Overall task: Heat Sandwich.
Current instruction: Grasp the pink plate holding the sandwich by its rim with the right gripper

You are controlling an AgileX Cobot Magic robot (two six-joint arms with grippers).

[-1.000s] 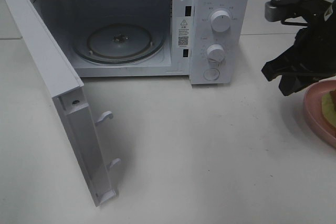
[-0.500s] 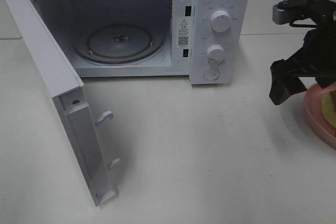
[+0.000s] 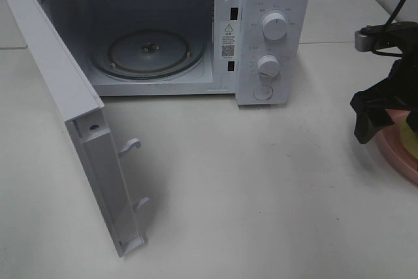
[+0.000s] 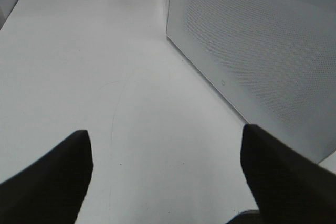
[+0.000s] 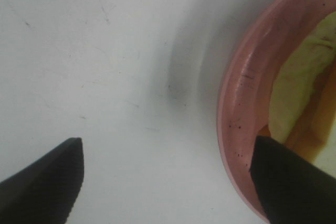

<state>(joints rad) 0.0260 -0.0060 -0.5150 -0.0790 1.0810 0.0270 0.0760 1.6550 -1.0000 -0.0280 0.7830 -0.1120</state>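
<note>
The sandwich (image 5: 296,85), pale bread with yellowish-green filling, lies on a pink plate (image 5: 236,103) at the right edge of the worktop (image 3: 261,187), well apart from the microwave (image 3: 274,4). Only part of it shows in either view.

The right end effector (image 5: 165,148) hangs over the plate's rim with its fingers spread wide. One finger (image 5: 286,179) is over the plate and the other is over bare worktop, and nothing is held between them. Whether a finger touches the plate cannot be told.

The microwave's door (image 3: 72,129) stands swung fully open on its left, and the glass turntable (image 3: 147,53) inside is bare.

The left end effector (image 4: 165,135) is also spread wide and holds nothing. It is low over the worktop beside a grey perforated panel (image 4: 262,56).
</note>
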